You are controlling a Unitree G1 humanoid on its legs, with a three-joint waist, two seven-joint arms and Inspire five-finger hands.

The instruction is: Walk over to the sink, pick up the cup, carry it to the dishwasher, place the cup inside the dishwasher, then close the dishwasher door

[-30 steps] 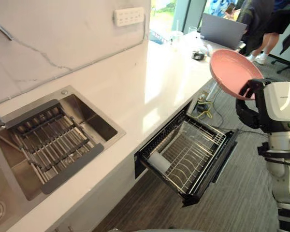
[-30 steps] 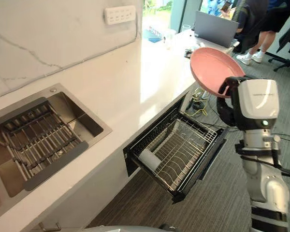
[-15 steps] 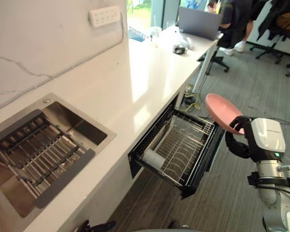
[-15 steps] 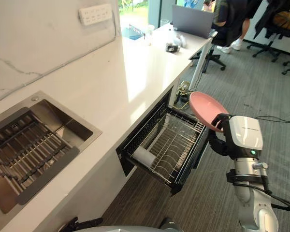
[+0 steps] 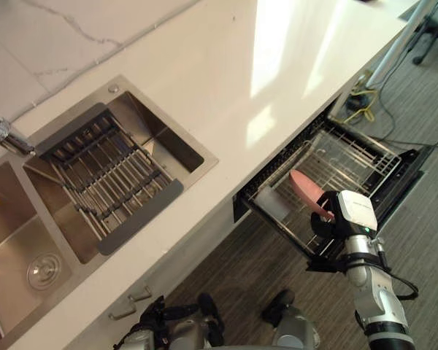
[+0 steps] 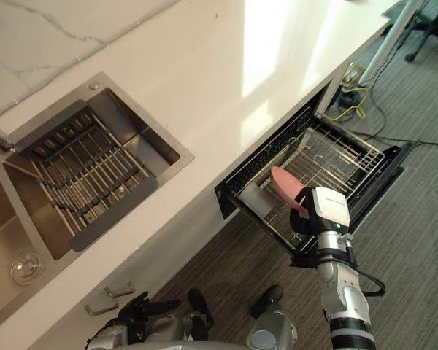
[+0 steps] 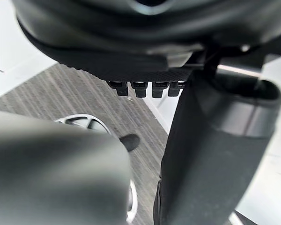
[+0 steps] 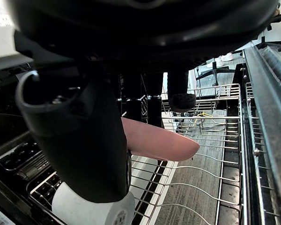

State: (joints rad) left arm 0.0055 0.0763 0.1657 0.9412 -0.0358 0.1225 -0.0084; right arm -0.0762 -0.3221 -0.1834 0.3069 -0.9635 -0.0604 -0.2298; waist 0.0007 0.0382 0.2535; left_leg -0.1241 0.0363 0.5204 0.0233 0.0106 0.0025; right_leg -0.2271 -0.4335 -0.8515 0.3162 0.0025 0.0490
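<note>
Plate (image 5: 305, 189), pink, is clamped in the right hand (image 5: 320, 223), jutting in over the edge of the pulled-out dishwasher rack (image 5: 358, 157).

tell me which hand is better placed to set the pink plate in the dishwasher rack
Right: the right hand grips the pink plate over the open dishwasher rack; the left hand hangs low by the cabinet.

Right arm: silver-grey, rising from the lower right, forearm near upright, wrist bent forward.
Right hand (image 5: 323, 224): dark, thumb (image 8: 84, 140) and fingers (image 8: 181, 99) pinched on the edge of a pink plate (image 8: 164, 143).
Left hand (image 7: 150, 51): held low at the left side, idle.
</note>
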